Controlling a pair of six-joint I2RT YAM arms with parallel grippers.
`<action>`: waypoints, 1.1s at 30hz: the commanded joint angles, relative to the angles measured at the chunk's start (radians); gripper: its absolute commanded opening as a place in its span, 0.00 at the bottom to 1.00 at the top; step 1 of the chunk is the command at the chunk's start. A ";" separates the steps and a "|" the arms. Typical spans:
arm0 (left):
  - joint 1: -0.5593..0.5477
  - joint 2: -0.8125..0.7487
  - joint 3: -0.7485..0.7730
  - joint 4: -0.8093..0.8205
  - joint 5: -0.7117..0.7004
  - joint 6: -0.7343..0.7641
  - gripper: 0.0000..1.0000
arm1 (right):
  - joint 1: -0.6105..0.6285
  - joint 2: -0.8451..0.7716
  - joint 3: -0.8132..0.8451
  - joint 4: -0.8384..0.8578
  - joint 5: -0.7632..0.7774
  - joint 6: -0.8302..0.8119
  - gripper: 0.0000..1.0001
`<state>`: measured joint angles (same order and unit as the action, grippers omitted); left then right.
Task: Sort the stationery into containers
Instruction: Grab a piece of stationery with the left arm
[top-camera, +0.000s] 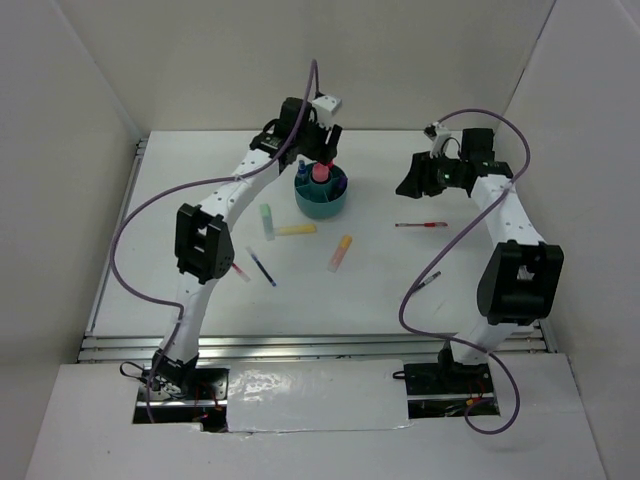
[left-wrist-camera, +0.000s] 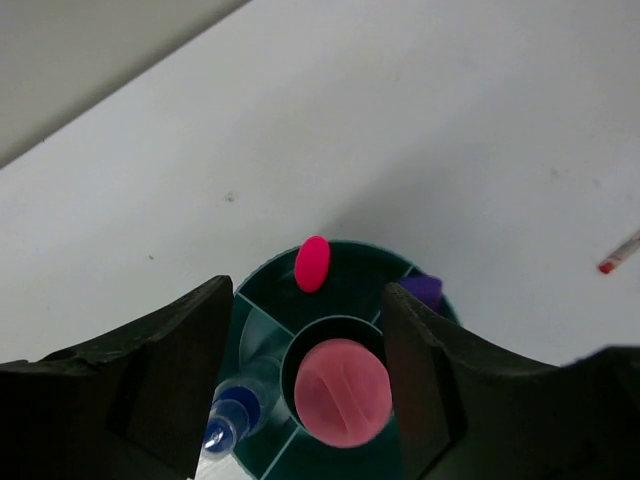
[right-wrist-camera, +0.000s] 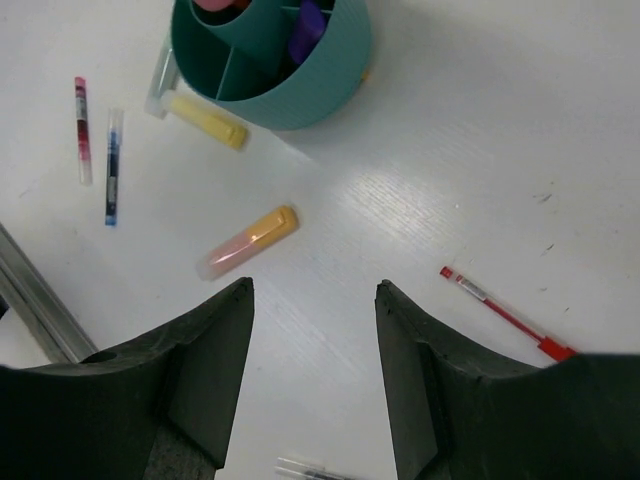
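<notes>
Though the organizer (top-camera: 322, 205) at the table's far middle already holds four items, most of the sorting is left.

Left gripper (left-wrist-camera: 308, 310) hangs right over it, fingers apart, nothing between them. Right gripper (right-wrist-camera: 315, 300) hovers off to the right, fingers apart too, empty.

Inside:
- pink marker (left-wrist-camera: 343, 395) upright in the central cup
- second pink marker (left-wrist-camera: 312, 263), purple marker (left-wrist-camera: 424, 291) and bottle (left-wrist-camera: 232, 415) in outer compartments

Loose on the table:
- near the organizer: green marker (top-camera: 267, 221), yellow marker (top-camera: 296, 230), orange marker (top-camera: 340, 252)
- farther out: red pen (top-camera: 421, 225), blue pen (top-camera: 262, 267), dark pen (top-camera: 428, 280)
- by the left arm: reddish pen (top-camera: 240, 272)

Seven to go, by my count.
</notes>
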<state>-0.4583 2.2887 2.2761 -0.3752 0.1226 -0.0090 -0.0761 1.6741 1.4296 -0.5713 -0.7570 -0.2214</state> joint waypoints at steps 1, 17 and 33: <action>0.006 0.044 0.071 0.012 -0.066 0.049 0.72 | -0.005 -0.062 -0.040 0.004 -0.056 0.036 0.59; 0.038 0.117 0.069 0.064 0.017 0.080 0.70 | -0.019 -0.047 -0.049 0.011 -0.091 0.080 0.60; 0.047 0.146 0.074 0.058 0.109 0.075 0.70 | -0.036 -0.017 -0.041 -0.012 -0.111 0.080 0.60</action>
<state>-0.4152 2.4035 2.3127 -0.3317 0.1905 0.0525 -0.1024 1.6470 1.3670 -0.5720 -0.8440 -0.1455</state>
